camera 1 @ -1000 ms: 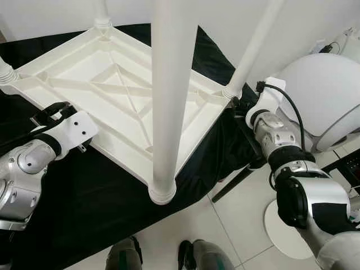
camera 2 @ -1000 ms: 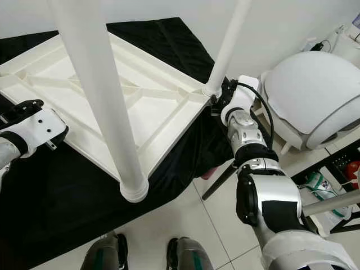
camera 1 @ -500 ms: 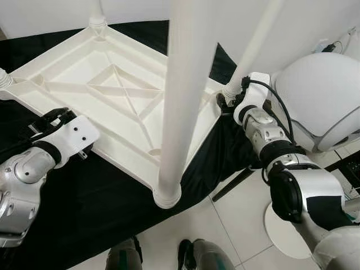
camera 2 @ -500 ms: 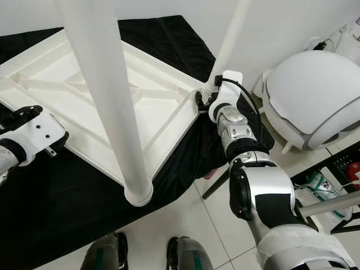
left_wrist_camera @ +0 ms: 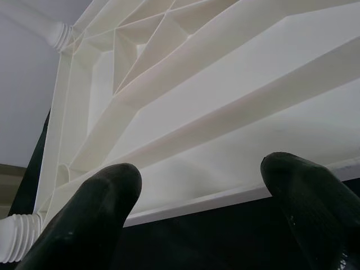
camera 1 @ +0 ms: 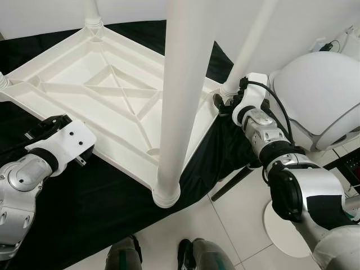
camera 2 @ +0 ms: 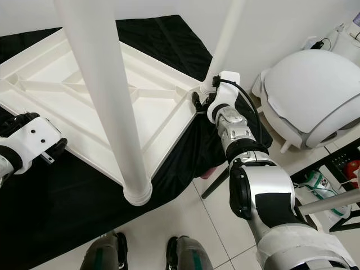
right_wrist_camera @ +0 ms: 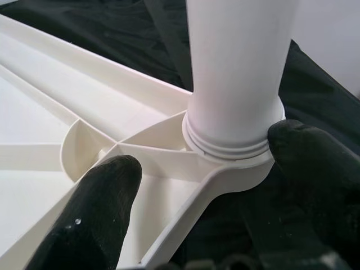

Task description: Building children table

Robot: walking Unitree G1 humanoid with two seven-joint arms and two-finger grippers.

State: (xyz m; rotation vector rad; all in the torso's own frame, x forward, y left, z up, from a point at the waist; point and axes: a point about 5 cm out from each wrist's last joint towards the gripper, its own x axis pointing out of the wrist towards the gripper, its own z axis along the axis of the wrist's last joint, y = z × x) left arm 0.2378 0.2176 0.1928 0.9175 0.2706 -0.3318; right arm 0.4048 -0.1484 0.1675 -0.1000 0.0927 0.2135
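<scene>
The white children's table lies upside down on a black cloth, its legs pointing up. The near leg rises straight toward my head. My left gripper is open at the table's left rim, with its fingers spread in front of that edge. My right gripper is open at the right corner. There, its fingers stand either side of the base of the right leg and hold nothing.
A white domed appliance stands on the tiled floor to the right, close behind my right arm. A dark slanted support leg sticks out from under the cloth. My feet stand by the cloth's near edge. A white wall runs behind the table.
My right gripper has moved left to the table's right corner and now brackets the leg base. My left gripper has drawn back slightly along the left rim.
</scene>
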